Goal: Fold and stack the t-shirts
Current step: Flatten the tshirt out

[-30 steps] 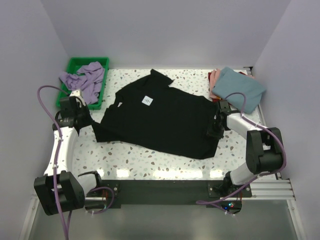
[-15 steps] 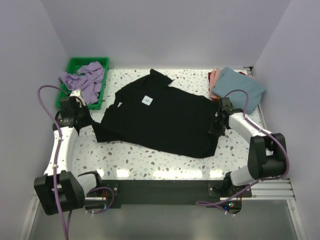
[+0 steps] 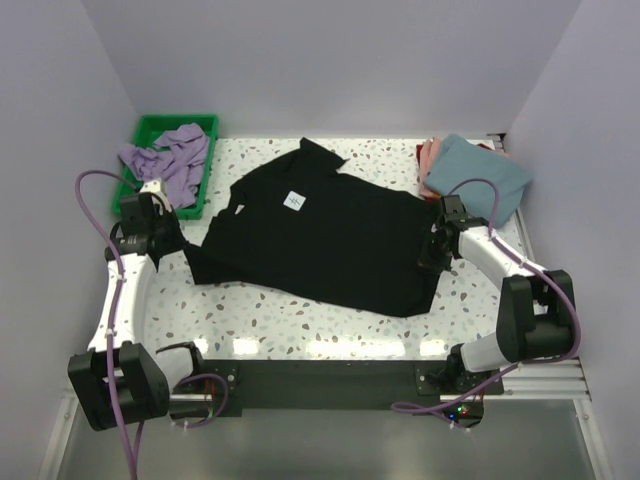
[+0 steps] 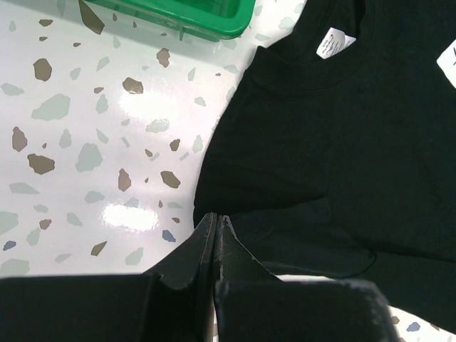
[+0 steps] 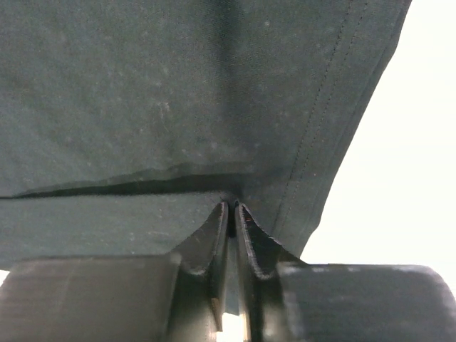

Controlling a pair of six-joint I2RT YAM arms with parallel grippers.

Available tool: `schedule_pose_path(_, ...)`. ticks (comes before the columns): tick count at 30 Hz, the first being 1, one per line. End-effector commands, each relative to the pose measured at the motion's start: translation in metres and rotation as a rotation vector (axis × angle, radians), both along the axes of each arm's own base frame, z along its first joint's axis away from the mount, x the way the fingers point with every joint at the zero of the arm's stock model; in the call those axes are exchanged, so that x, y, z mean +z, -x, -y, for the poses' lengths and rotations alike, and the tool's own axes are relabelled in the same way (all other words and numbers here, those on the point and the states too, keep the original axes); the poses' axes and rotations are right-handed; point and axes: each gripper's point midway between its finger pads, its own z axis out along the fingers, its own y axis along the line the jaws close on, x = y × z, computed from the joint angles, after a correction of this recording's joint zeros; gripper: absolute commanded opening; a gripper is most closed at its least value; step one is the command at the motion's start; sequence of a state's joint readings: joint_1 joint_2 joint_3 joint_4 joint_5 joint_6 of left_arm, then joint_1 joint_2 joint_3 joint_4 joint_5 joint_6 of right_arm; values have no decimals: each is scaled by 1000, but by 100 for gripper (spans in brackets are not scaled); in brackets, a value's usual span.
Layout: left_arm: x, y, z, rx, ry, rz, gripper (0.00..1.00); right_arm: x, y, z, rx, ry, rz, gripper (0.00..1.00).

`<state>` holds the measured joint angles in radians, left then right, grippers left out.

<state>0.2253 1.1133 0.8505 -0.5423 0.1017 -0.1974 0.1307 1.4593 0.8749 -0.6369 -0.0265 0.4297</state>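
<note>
Top view: over the last second the right arm has swung its elbow out toward the right wall, and the right gripper (image 3: 433,257) has crept slightly along the hem of the black t-shirt (image 3: 320,235). The left gripper (image 3: 178,250) and the shirt's outline have not shifted. So no fold has begun; this reads as settling the grip before a lift. The shirt lies spread flat across the middle of the table (image 3: 300,330), collar end to the left, with a gripper at each end. The lavender tee (image 3: 165,155) spills over the green tray (image 3: 150,125), and the teal-blue tee (image 3: 475,175) tops the pile at far right.

Left wrist: the left gripper (image 4: 216,221) has its fingers pressed together at the edge of the black t-shirt (image 4: 342,142), apparently pinching the sleeve, with the neck label (image 4: 330,43) beyond.

Right wrist: the right gripper (image 5: 231,210) is clamped on a raised fold of the black t-shirt (image 5: 178,92), just inside the stitched hem
</note>
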Motion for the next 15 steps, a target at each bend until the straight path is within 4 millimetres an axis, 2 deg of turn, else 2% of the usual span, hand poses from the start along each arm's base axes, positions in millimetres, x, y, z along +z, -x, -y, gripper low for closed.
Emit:
schedule_pose_path(1, 15, -4, -3, -12, -17, 51, 0, 0, -5, 2, 7, 11, 16, 8)
schedule_pose_path(3, 14, -4, -2, -14, -14, 50, 0, 2, -5, -1, 9, -1, 19, 0)
schedule_pose_path(8, 17, -9, 1, -16, 4, 67, 0, 11, -11, -6, 9, -30, 36, 0)
schedule_pose_path(11, 26, -19, 6, -13, 48, 103, 0, 30, -20, -11, 7, -62, 69, 0)
schedule_pose_path(14, 50, -42, 16, -26, 127, 198, 0, 68, -39, -16, 5, -87, 148, 0)
schedule_pose_path(15, 66, -53, 15, -27, 138, 237, 0, 92, -50, -16, 4, -92, 197, 0)
